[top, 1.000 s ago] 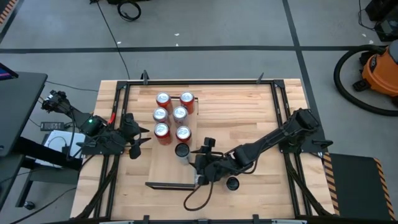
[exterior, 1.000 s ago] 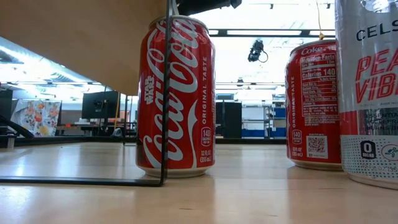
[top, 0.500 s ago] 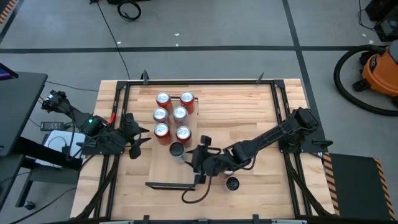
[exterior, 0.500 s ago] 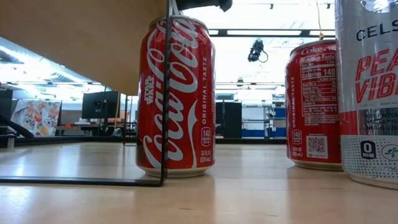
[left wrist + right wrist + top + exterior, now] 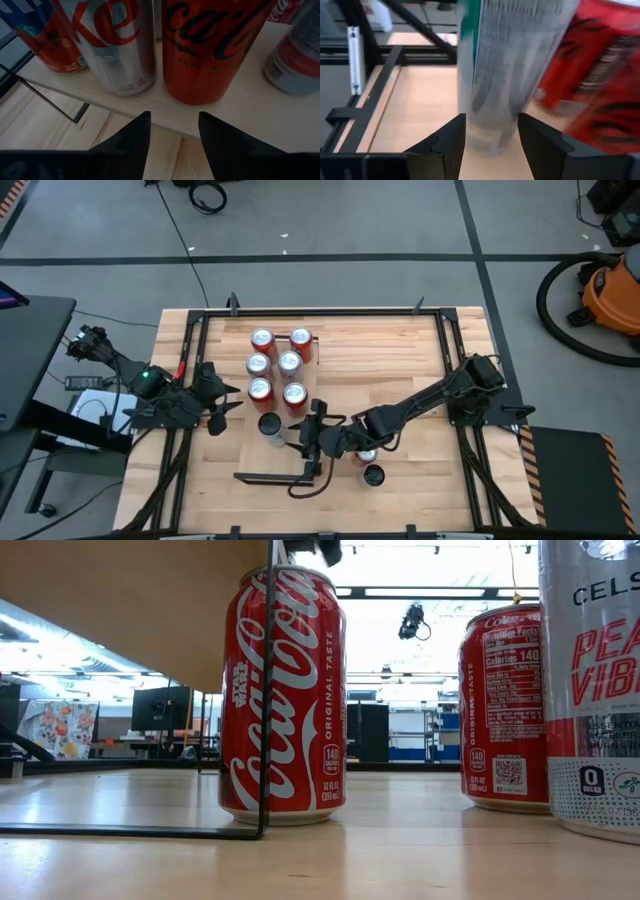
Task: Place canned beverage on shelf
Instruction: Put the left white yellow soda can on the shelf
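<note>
High view. A butcher-block desk (image 5: 400,360) carries the shelf (image 5: 285,440), a pale plywood board running from far to near at centre-left. Five upright cans stand on its far half: two at the far end (image 5: 262,340) (image 5: 300,338), two in the middle (image 5: 257,364) (image 5: 289,362), and of the nearest pair the right-hand one (image 5: 294,393); a sixth, its left-hand neighbour (image 5: 260,389), completes the pair. A silver can (image 5: 269,424) stands upright on the shelf just near of this group. The right claw (image 5: 300,435) sits immediately right of the silver can, its arm stretching in from the right edge of the desk. Two further cans rest on the desk beside the shelf, one partly under the arm (image 5: 367,455) and one just near of it (image 5: 374,475). The left claw (image 5: 232,405) waits at the left side of the shelf.

Low view. A red Coca-Cola can (image 5: 283,695) stands behind a thin black shelf leg (image 5: 268,690); a second red Coca-Cola can (image 5: 503,708) and a white Celsius can (image 5: 592,685) stand to the right.

Left wrist view. The left claw (image 5: 174,125) stands open and empty, pointing at a Diet Coke can (image 5: 116,45) and a Coke Zero Sugar can (image 5: 212,47) on the shelf edge (image 5: 165,117).

Right wrist view. The right claw (image 5: 490,130) holds the silver can (image 5: 512,65) between its fingers (image 5: 447,137), gripping it near its base, which rests on the shelf (image 5: 420,110); red cans (image 5: 600,75) stand just beyond.
</note>
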